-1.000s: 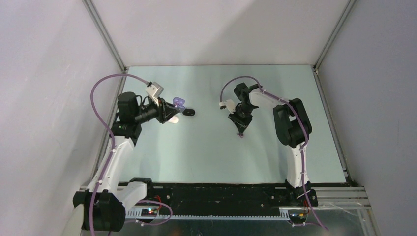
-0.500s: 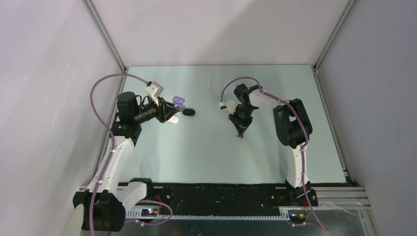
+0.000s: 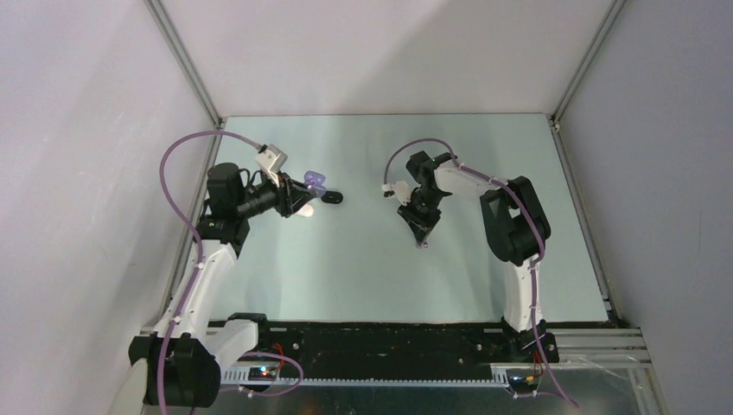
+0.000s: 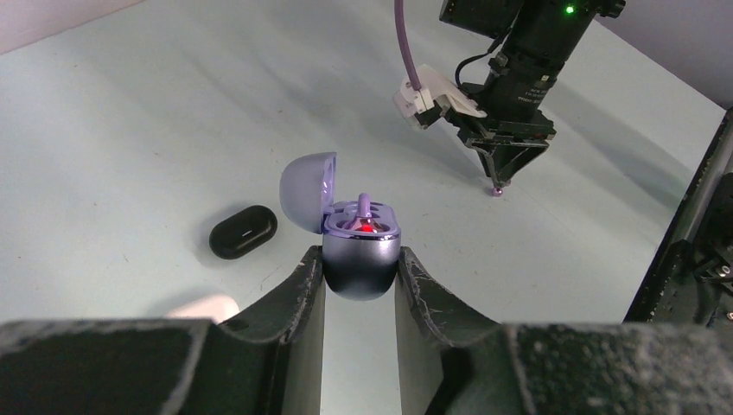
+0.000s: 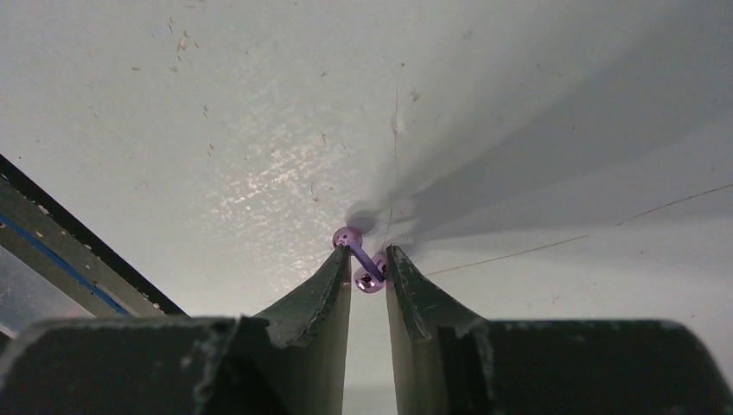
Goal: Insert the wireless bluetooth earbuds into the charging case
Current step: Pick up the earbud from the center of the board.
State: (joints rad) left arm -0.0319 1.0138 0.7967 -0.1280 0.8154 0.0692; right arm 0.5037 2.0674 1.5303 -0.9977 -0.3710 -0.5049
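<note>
Shifted since the earlier top view: right gripper (image 5: 369,259), its tip now a little nearer the arm bases and its wrist leaned slightly leftward. Everything else we list as unmoved.

Item 1. Right gripper: fingers drawn narrow and pinching a lavender earbud (image 5: 359,255) by its lower end, with the stem and upper knob poking out past the tips. We cannot tell whether the bud touches the table (image 3: 363,277) or sits just above it.

Item 2. Left gripper (image 4: 360,259): clamped tight on the sides of the charging case (image 4: 361,246) and holding it upright off the table.

Item 3. Charging case: lavender, lid (image 4: 309,186) hinged open. A seated earbud (image 4: 365,204) stands in it, and a red light glows beside that.

Item 4. Black case (image 4: 243,231): closed, lying on the table near the left gripper.

Item 5. White object (image 4: 203,307): partly hidden behind the left fingers, so we leave it unidentified.

Reading: we judge the pickup done or nearly so. The bud is well apart from the open case, so a lift and a carry leftward to the free socket remain.
</note>
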